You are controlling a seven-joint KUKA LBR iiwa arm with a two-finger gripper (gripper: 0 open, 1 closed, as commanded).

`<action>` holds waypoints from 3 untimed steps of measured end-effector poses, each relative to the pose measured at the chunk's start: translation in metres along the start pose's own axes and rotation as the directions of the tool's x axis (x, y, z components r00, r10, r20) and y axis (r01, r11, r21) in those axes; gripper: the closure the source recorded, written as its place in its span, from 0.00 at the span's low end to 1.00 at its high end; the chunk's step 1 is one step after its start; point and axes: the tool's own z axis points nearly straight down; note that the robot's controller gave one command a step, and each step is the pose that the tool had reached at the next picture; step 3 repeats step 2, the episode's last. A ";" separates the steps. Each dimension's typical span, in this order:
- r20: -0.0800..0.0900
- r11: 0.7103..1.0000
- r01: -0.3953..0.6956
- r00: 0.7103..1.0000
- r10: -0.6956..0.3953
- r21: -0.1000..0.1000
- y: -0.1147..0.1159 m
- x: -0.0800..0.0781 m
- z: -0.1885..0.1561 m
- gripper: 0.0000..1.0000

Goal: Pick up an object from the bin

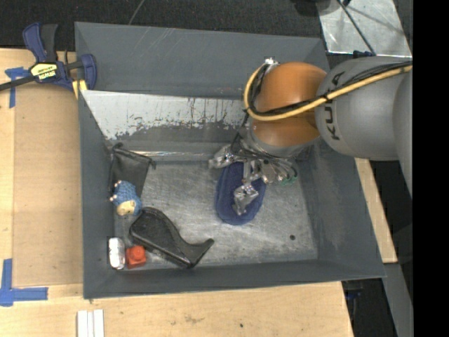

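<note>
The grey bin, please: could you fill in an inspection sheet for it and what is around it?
Surface: grey metal bin, floor scuffed, far wall scratched.
Job's things: dark blue oval thing at the middle of the floor, under the tool.
Clutter: along the left side, a blue-and-yellow toy figure, a black curved piece, and a small red-and-white thing in the near left corner.
Grippers: tool low over the blue thing; contact cannot be told.
Cables: yellow cable runs along the arm and round its orange cover.
Surroundings: nothing seen in the arm's way.
</note>
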 end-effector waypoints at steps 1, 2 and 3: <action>-0.008 1.000 0.001 1.000 -0.001 0.003 -0.002 0.001 -0.002 1.00; 0.005 1.000 0.030 1.000 -0.030 0.009 -0.007 -0.006 -0.133 1.00; 0.005 1.000 0.030 1.000 -0.030 0.009 -0.007 -0.006 -0.133 1.00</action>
